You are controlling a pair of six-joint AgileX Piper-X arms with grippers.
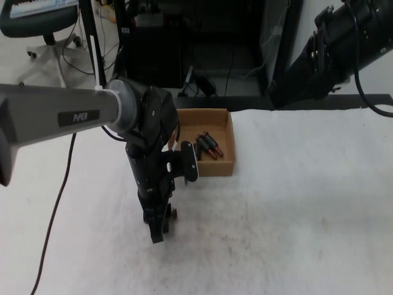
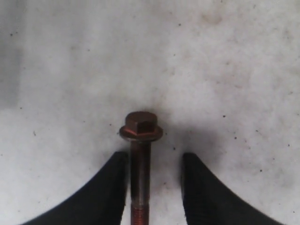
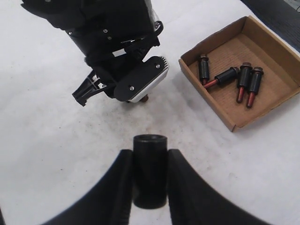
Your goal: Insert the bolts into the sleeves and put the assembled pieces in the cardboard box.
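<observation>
A copper-coloured bolt (image 2: 140,140) with a hex head lies on the white bench between the fingers of my left gripper (image 2: 153,187). Its shank rests against one finger with a gap to the other, so the gripper is open. In the high view this gripper (image 1: 158,232) points straight down at the bench, in front of the cardboard box (image 1: 218,167). My right gripper (image 3: 149,187) is shut on a black sleeve (image 3: 150,171), held above the bench and facing the left arm's wrist (image 3: 117,56). Several assembled pieces (image 3: 234,77) lie in the box (image 3: 206,96).
The right arm (image 1: 344,43) comes in from the upper right. A black cable (image 1: 58,203) trails over the bench's left side. An office chair (image 1: 43,24) and dark frames stand behind the far edge. White bench (image 1: 307,215) stretches to the right of the box.
</observation>
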